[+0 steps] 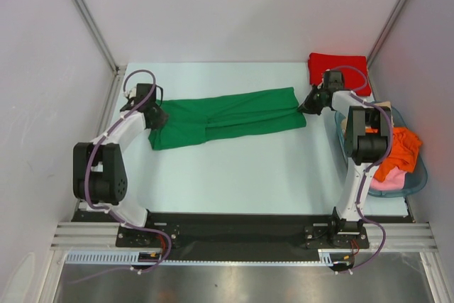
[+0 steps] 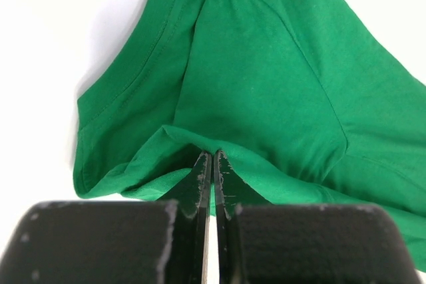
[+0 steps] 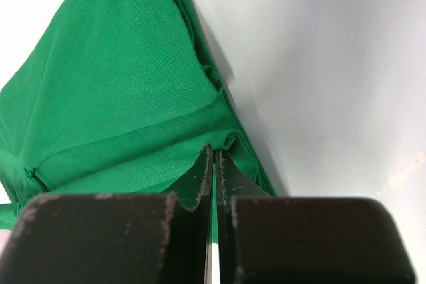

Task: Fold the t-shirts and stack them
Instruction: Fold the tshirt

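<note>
- Left gripper (image 2: 213, 155): jaws clenched on the left end of the green t-shirt (image 1: 227, 117).
- Right gripper (image 3: 213, 149): clenched on its right end; the shirt lies stretched across the table (image 1: 248, 172).
- Count: one green t-shirt, one red t-shirt (image 1: 339, 67) at the far right corner, and one orange garment (image 1: 401, 147) and one pink garment (image 1: 390, 182) in one basket (image 1: 420, 175).

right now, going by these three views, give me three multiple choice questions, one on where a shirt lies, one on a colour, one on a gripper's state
1. The red t-shirt lies: A at the table's far right corner; B at its near left corner; C in its middle.
2. The t-shirt stretched between both arms is: A orange; B pink; C green.
3. The left gripper is: A wide open; B shut on cloth; C shut on nothing.

A: the red fold sits by the back right edge.
C: the green t-shirt spans from the left gripper to the right gripper.
B: its jaws pinch a green fold.
</note>
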Controlling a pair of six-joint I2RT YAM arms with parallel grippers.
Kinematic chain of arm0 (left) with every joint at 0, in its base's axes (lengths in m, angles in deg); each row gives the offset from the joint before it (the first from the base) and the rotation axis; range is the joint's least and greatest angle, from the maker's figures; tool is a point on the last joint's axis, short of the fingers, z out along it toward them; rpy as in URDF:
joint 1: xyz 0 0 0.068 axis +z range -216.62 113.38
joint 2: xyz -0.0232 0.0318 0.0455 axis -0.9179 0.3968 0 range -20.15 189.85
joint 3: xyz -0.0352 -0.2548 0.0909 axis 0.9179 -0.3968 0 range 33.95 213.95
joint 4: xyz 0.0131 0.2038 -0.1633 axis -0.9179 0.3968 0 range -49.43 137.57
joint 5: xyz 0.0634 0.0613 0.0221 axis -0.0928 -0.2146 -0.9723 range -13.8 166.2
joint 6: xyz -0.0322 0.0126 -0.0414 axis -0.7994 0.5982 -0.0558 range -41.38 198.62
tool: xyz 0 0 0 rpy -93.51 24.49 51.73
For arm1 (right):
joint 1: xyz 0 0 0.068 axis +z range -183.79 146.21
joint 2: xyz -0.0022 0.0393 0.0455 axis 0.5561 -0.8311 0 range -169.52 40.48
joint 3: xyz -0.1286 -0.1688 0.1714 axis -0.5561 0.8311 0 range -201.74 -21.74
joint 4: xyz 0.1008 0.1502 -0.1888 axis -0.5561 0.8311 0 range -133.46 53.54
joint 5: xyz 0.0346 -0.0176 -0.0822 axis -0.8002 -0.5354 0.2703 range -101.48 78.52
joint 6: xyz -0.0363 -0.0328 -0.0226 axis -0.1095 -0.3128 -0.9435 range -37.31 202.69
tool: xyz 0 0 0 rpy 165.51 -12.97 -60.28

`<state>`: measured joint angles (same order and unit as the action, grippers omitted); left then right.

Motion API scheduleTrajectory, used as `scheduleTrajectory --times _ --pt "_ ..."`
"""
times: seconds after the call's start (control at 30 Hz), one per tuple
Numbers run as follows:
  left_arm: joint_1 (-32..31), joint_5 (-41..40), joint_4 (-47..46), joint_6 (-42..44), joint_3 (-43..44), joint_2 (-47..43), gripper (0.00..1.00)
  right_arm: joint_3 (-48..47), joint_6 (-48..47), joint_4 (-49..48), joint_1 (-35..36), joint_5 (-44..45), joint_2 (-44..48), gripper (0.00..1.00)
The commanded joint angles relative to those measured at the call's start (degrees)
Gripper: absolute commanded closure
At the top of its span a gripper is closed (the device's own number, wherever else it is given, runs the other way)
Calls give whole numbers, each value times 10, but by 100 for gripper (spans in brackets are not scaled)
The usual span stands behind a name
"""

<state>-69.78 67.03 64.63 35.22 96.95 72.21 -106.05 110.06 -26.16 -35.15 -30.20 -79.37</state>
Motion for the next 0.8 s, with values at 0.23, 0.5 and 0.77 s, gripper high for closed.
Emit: scheduleTrajectory --times 0.23,0.5,0.77 --pt "9 16 -23 19 67 40 96 -31 0 4 -5 11 -13 100" --pt "20 16 -23 20 77 70 96 -38 0 2 -5 14 -13 100" --pt "30 20 -24 18 83 84 96 -59 -2 8 -5 11 -30 100"
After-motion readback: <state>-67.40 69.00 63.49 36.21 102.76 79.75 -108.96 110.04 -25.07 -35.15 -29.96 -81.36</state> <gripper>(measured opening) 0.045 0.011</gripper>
